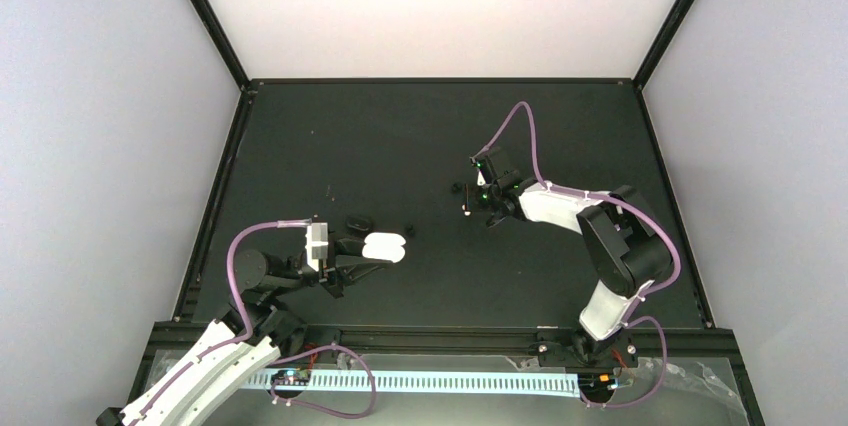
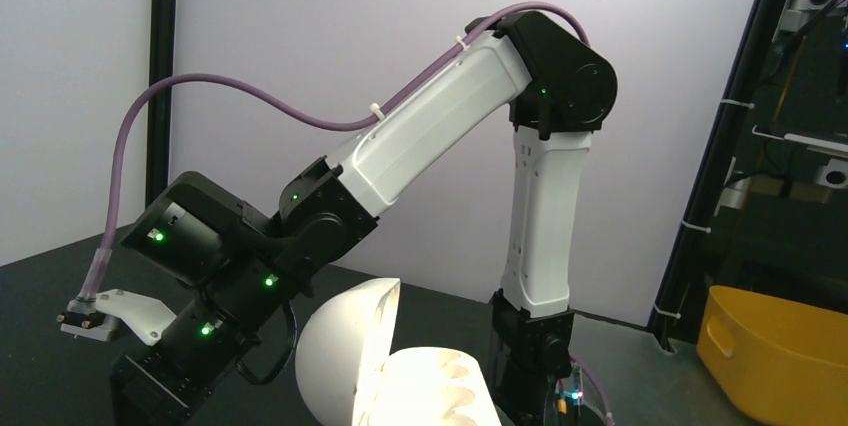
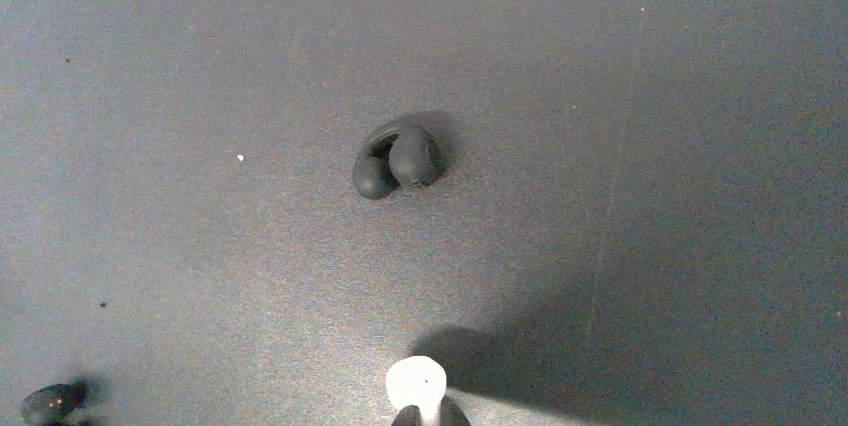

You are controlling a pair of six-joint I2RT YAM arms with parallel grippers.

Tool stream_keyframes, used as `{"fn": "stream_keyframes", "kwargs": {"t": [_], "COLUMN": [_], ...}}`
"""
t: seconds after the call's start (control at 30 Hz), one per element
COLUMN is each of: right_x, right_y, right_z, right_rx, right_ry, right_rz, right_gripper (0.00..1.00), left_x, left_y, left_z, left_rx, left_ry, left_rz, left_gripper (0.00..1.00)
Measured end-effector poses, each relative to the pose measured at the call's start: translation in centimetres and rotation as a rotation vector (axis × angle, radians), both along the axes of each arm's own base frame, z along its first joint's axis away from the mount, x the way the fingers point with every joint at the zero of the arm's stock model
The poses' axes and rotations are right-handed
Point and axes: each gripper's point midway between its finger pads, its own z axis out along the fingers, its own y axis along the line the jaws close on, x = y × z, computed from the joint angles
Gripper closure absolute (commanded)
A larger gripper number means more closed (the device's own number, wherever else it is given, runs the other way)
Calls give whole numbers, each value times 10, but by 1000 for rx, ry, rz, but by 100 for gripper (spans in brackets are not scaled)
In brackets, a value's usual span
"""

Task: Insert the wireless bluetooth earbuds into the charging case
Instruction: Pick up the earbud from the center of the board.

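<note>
— Where's the earbud now?

— The white bud [image 3: 415, 384] is pinched between the tips of the right gripper [image 1: 468, 208], which is pressed together on it low over the counter [image 1: 400, 126]. I can't tell from here whether the bud is clear of the surface.

— And the case?

— The white case [image 1: 385, 248] is off to the robot's left of that gripper and a little nearer the bases. The left gripper [image 1: 352, 256] is clamped on its left end. The lid is swung open, the sockets face up, and its long axis runs about left to right.

— So which arm makes the move?

— The right one, I'd say. It has the bud, and the left arm only has to steady the case. The carry would go leftward and slightly toward the bases.

— Anything in the way?

— A dark speck [image 1: 408, 231], maybe a bud, sits just beside the open case's right end, right about on that line. A black case [image 1: 358, 222] lies just behind the white one. Going over the speck looks safer than sweeping along the counter.

— What about near the right gripper?

— A black bud [image 3: 397, 158] lies ahead of the fingertips, apart from them. A second black bud [image 3: 50, 403] sits off to one side at the edge of the wrist view. Neither is touched.

— Edges?

— Everything sits well in from the counter's edges, and there is open room between the arms.
</note>
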Motion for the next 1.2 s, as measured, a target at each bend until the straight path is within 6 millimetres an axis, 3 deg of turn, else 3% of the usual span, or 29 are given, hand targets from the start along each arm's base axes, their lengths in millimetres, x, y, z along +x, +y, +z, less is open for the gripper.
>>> {"fn": "stream_keyframes", "kwargs": {"t": [0.3, 0.4, 0.57, 0.7, 0.8, 0.93, 1.0, 1.2], "right_x": [1, 2, -9, -46, -86, -141, -159, -193], "right_y": [1, 1, 1, 1, 1, 1, 3, 6], "right_z": [9, 30, 88, 157, 220, 287, 301, 318], "right_rx": [11, 39, 139, 304, 469, 656, 705, 709], "right_ry": [-18, -62, -175, -325, -491, -659, -682, -666], "right_rz": [-1, -2, 18, 128, 251, 441, 518, 662], "right_gripper": [99, 99, 99, 99, 99, 99, 99, 99], "left_x": [0, 0, -2, -5, -9, -14, -17, -19], "left_y": [0, 0, 1, 3, 5, 6, 6, -3], "left_z": [0, 0, 2, 7, 15, 24, 27, 28], "left_rx": [1, 1, -2, -8, -16, -21, -23, -3], "left_ry": [-1, -1, -8, -28, -58, -103, -124, -137], "left_rz": [-3, -3, -2, -3, -6, -17, -30, -86], "left_gripper": [98, 98, 99, 98, 98, 98, 98, 99]}}
